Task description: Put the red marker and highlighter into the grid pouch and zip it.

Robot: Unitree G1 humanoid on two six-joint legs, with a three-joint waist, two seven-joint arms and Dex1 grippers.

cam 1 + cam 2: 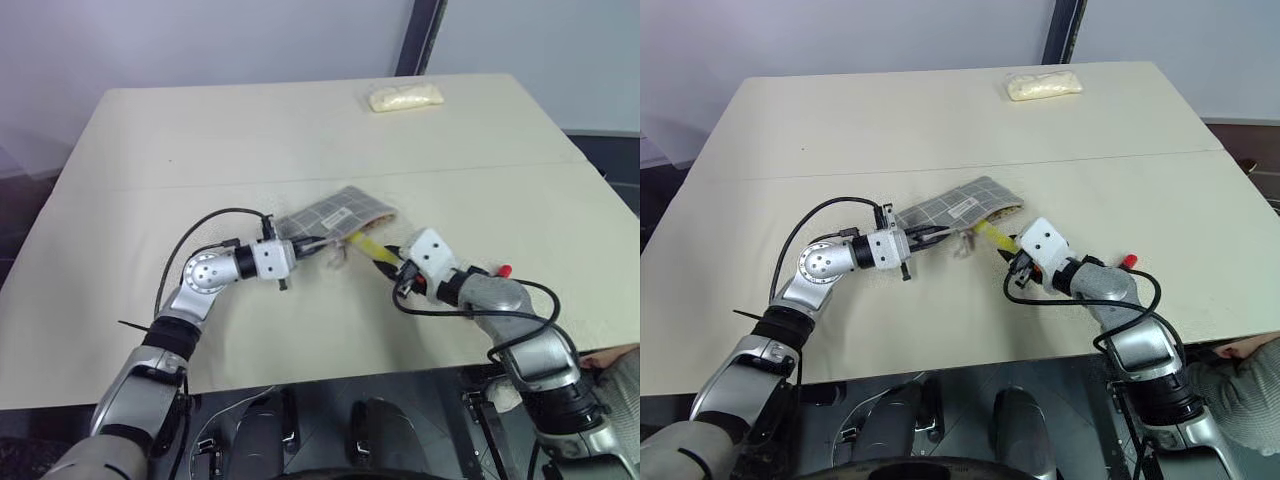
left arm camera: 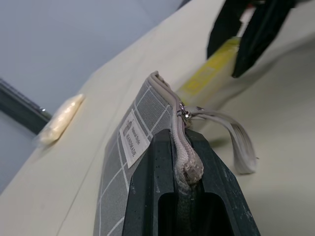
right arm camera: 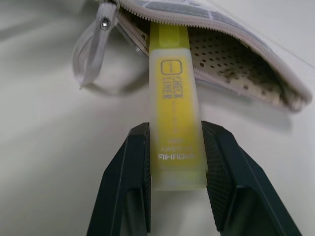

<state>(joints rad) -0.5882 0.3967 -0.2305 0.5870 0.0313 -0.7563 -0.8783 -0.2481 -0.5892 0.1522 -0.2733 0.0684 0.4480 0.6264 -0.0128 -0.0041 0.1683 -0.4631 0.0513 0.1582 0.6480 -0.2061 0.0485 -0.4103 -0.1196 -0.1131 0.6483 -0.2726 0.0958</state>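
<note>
Yellow highlighter (image 3: 174, 108), clamped in my right pincer (image 3: 174, 162), sat tip-first in the grid pouch (image 1: 335, 214) mouth, my left pincer (image 2: 189, 169) pinching its zipper edge above the desk (image 1: 300, 130)

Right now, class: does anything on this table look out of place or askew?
Nothing is spilled or damaged. The grid pouch is held up off the table by the left hand, its mouth open, while the right hand feeds the highlighter in. The red marker lies apart, beside the right arm.
</note>
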